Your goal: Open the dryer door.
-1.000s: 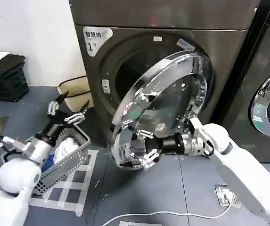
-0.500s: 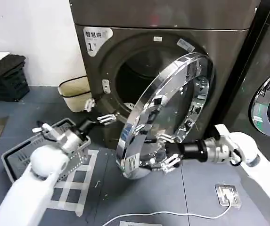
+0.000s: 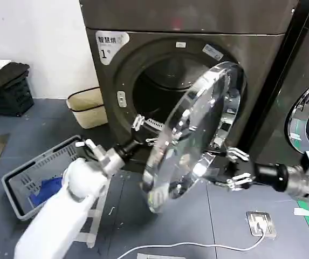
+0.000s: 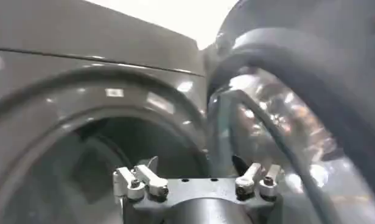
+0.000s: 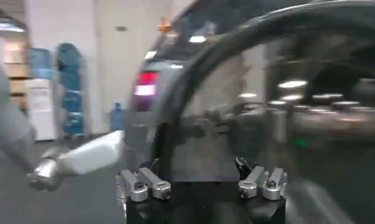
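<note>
Swinging wide, the dryer door [image 3: 194,135] stands well off the drum mouth, hinged on its far right side. The right gripper [image 3: 235,168], jaws apart, sits just behind its lower rim; the left gripper [image 3: 143,131], jaws apart too, reaches in at the drum opening [image 3: 159,91].

Dryer door [image 3: 194,135] swung out in front of the drum opening [image 3: 159,91], hinged on the opening's right side. Left gripper [image 3: 146,125] at the opening's lower edge, left of the door. Right gripper [image 3: 234,169] right of the door, just beside its lower rim. Basket [image 3: 38,175] on the floor at left. Neighbouring machine [image 3: 308,108] at right.
</note>
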Motion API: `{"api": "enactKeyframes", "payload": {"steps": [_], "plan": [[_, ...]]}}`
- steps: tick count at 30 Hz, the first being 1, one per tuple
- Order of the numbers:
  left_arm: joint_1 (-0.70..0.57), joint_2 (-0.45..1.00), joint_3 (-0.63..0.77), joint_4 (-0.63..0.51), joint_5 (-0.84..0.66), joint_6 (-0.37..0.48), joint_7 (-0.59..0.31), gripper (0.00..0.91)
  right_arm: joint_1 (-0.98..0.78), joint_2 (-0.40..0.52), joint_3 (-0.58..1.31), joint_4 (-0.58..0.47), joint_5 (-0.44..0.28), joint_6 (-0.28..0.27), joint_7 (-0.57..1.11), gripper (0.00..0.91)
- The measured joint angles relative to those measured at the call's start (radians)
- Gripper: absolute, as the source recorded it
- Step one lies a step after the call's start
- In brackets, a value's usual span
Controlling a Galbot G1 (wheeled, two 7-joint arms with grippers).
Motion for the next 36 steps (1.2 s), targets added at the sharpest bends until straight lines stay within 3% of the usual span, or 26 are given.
{"api": "enactKeyframes", "payload": {"steps": [13,17,25,31,36], "plan": [[-0.075,-0.078,0.175,0.055,-0.001,-0.026,-0.004,0.907,-0.357,0.208,0.414,0.010,-0.095,0.073,0.179,0.907],[-0.105,-0.107,0.222,0.083,0.002,-0.030,-0.010,0.907,-0.406,0.288,0.527,0.025,-0.144,0.087,0.310,0.907],[-0.160,-0.179,0.309,0.133,0.021,-0.028,-0.030,0.907,-0.444,0.443,0.706,0.064,-0.273,0.181,0.641,0.907],[-0.205,-0.237,0.366,0.184,0.044,-0.028,-0.040,0.907,-0.439,0.561,0.834,0.088,-0.451,0.164,0.860,0.907],[-0.240,-0.295,0.405,0.241,0.068,-0.029,-0.057,0.907,-0.419,0.641,0.962,0.088,-0.510,0.092,0.975,0.907]]}}
